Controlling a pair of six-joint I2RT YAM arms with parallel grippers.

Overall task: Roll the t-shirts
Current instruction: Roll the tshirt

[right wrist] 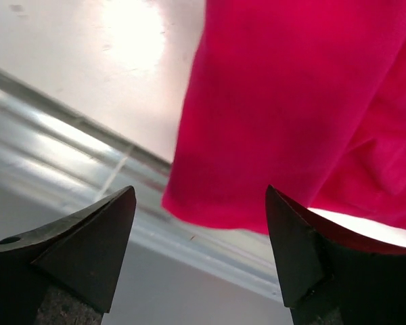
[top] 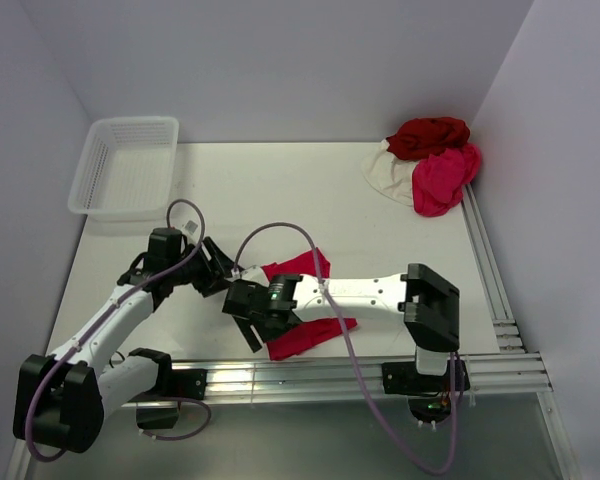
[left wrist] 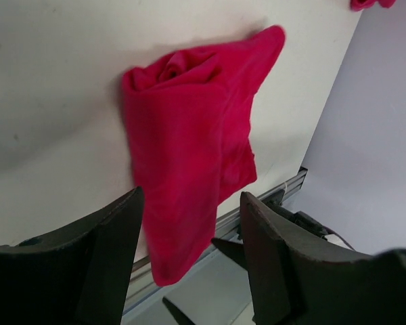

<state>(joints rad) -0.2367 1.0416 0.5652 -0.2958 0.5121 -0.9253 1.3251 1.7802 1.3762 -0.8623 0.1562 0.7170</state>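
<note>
Tools: left tool (left wrist: 191, 196) and right tool (right wrist: 199, 191) both gaping, empty | crimson t-shirt (top: 310, 338) apparently part-rolled, loose | far pile (top: 430, 160) of three t-shirts untouched

The place looks like a robotics lab cell, not a home; a plain white worktop (top: 310, 200) is boxed in by bare pale walls (top: 280, 60) at its far, left and right edges; aluminium rails (top: 310, 375) line the near and right edges; the left arm (top: 110, 320) and the right arm (top: 370, 292) are bolted at the near edge, trailing purple cables (top: 365, 400); a white mesh basket (top: 90, 190) sits in the far left corner, heaped t-shirts (top: 430, 165) in the far right.
</note>
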